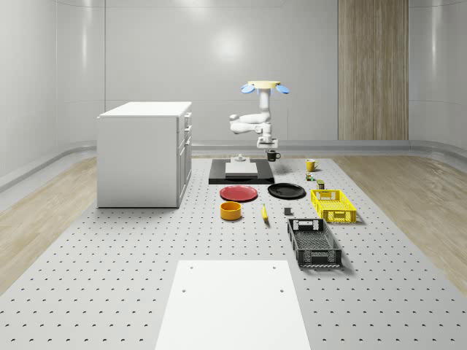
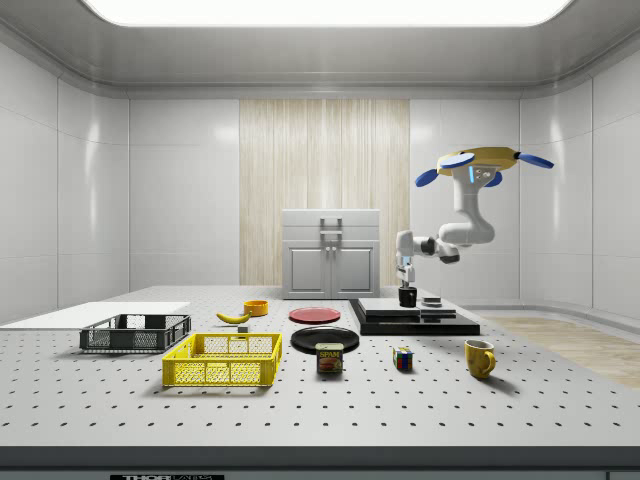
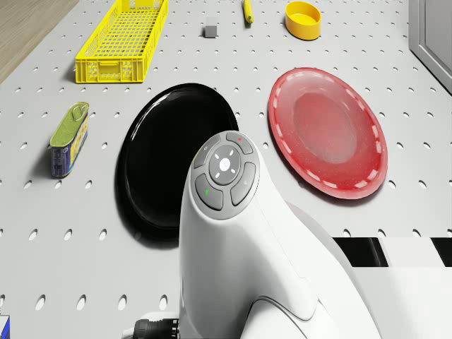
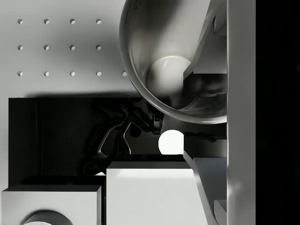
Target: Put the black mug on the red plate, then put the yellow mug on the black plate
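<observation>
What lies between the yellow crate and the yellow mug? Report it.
A tin can and a coloured cube, seen in the side view.

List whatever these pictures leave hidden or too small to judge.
1. Side view: whether the black mug below the end effector touches the black platform is too small to tell.
2. Drone view: the arm covers part of the black plate.
3. Whole-scene view: the small grey item beside the yellow crate is too small to identify.

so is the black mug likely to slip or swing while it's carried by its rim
The black mug looks rigid, so it should not flex. Its glossy inner wall in the wrist view suggests a slippery hold for the claw. Its handle juts out sideways, so it may hang slightly tilted.
</observation>
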Robot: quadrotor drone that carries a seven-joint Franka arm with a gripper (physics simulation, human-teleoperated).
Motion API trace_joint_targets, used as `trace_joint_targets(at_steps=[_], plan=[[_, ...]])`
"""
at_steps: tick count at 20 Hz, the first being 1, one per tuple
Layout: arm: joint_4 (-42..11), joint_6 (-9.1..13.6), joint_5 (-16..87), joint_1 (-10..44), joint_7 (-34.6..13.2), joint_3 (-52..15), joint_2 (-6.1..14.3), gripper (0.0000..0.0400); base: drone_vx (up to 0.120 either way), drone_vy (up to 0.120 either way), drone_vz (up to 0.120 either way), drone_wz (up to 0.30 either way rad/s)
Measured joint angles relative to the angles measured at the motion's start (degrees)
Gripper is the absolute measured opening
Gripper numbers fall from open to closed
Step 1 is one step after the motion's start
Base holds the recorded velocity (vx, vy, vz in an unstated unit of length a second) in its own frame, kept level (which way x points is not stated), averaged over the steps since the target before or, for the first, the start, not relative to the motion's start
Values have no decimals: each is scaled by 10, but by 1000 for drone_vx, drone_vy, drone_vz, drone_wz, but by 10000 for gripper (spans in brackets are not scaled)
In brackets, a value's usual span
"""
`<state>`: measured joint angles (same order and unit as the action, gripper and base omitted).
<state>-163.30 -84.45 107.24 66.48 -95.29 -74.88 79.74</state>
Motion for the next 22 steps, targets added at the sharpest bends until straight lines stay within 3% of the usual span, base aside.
trace_joint_targets(at_steps=[22], plan=[[2, -25, -12, 8, -6, -5, 27, 110, 120, -120, 0, 0]])
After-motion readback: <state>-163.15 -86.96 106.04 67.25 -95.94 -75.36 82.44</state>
